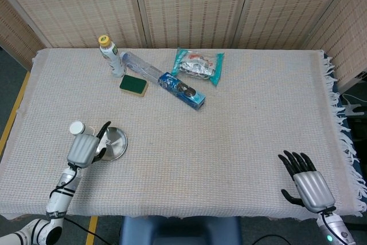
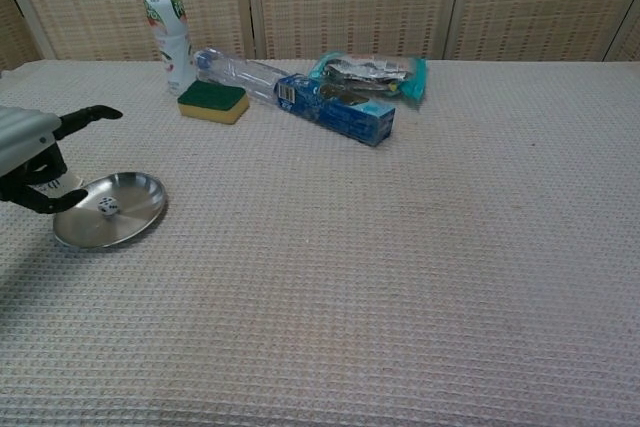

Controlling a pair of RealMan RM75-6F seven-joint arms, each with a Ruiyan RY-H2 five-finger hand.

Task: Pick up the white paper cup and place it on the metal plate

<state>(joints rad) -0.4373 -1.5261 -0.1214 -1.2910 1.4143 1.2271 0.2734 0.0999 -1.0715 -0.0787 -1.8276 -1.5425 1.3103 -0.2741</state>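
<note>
The white paper cup (image 1: 77,128) stands on the cloth just left of the round metal plate (image 1: 116,142). My left hand (image 1: 85,148) sits right beside the cup, over the plate's left rim, with its fingers spread toward the plate. In the chest view the left hand (image 2: 28,147) hides most of the cup (image 2: 66,185). One finger reaches out above it and the thumb curls below, over the plate (image 2: 125,212). I see no firm hold on the cup. My right hand (image 1: 304,182) lies open near the front right edge, holding nothing.
At the back stand a yellow-capped bottle (image 1: 110,55), a clear bottle lying down (image 1: 140,66), a green and yellow sponge (image 1: 133,85), a blue box (image 1: 182,90) and a teal packet (image 1: 198,65). The cloth's fringed edge (image 1: 344,130) runs down the right.
</note>
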